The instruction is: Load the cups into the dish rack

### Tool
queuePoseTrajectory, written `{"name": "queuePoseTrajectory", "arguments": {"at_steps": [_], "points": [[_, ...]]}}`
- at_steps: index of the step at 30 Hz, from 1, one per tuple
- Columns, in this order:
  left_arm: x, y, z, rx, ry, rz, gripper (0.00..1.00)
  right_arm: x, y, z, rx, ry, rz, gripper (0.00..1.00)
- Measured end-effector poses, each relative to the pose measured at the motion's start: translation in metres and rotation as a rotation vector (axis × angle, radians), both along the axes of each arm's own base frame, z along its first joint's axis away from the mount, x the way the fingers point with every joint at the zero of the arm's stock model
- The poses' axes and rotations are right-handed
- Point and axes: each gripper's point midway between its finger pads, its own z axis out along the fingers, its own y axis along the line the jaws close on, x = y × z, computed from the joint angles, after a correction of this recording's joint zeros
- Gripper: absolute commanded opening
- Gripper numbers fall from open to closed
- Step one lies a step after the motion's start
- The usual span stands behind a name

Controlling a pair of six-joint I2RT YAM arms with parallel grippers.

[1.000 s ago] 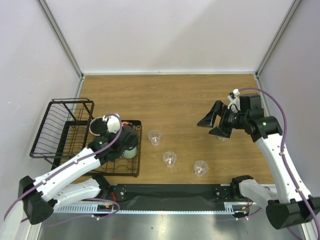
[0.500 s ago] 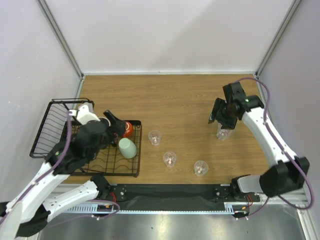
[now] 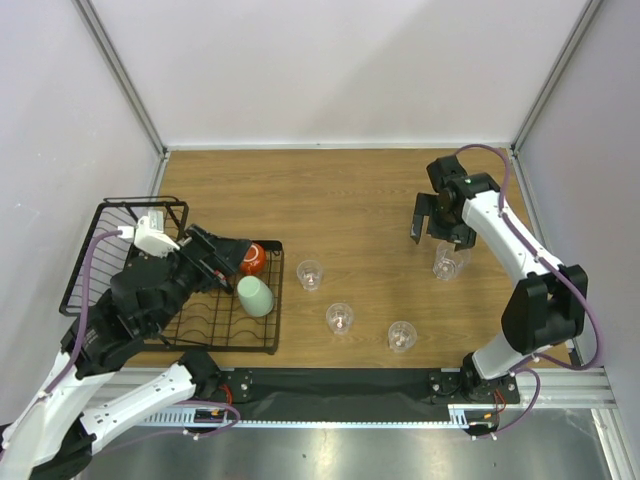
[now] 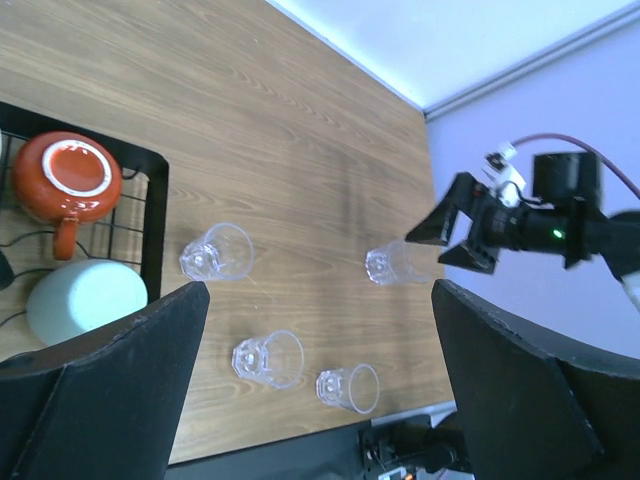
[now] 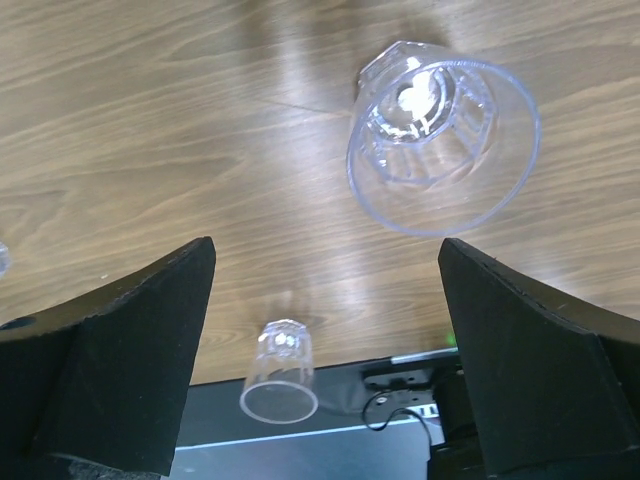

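1. Dish rack (image 3: 130, 203): it stands at the left side of the wooden table (image 3: 360, 190), with its taller wire basket at the left end.
2. Cups in the rack: two lie on the flat grid at the right end. The orange-red cup (image 3: 252, 258) sits base up, with the mint-green cup (image 3: 255, 296) just beside it on the near side. I cannot tell whether they touch.
3. Cups on the table: four stand upright outside the rack. They are the tumbler nearest the rack (image 3: 311, 274), the middle tumbler (image 3: 340, 318), the near-edge tumbler (image 3: 402, 336) and the rightmost tumbler (image 3: 448, 262), which is well apart from the others.
4. My left gripper (image 3: 225, 255): it is held high above the rack, well above the orange-red cup, and points sideways out over the table. The jaws are fully spread and hold nothing.
5. My right gripper (image 5: 325, 250): it points down over the table just beyond the rightmost tumbler (image 5: 440, 140). The fingers are wide apart and clear of the glass, and nothing is held.
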Motion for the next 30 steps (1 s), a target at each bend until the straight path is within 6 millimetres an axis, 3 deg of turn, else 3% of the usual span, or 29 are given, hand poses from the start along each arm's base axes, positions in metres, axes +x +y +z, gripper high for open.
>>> {"name": "queuePoseTrajectory", "arguments": {"at_steps": [9,19,27,30], "points": [[-0.007,-0.007,0.004,-0.041,0.002,-0.049,0.99,0.007,-0.001,-0.019,-0.035,0.044,0.04,0.98],[-0.011,-0.011,0.006,-0.062,0.015,-0.069,0.99,0.008,-0.001,-0.053,-0.048,0.093,0.054,0.64],[-0.012,-0.011,0.022,-0.082,0.001,-0.077,0.99,-0.003,-0.005,-0.076,-0.046,0.143,0.065,0.53],[-0.013,-0.013,0.022,-0.085,0.005,-0.09,0.99,-0.001,-0.005,-0.078,-0.038,0.14,0.064,0.39]]}}
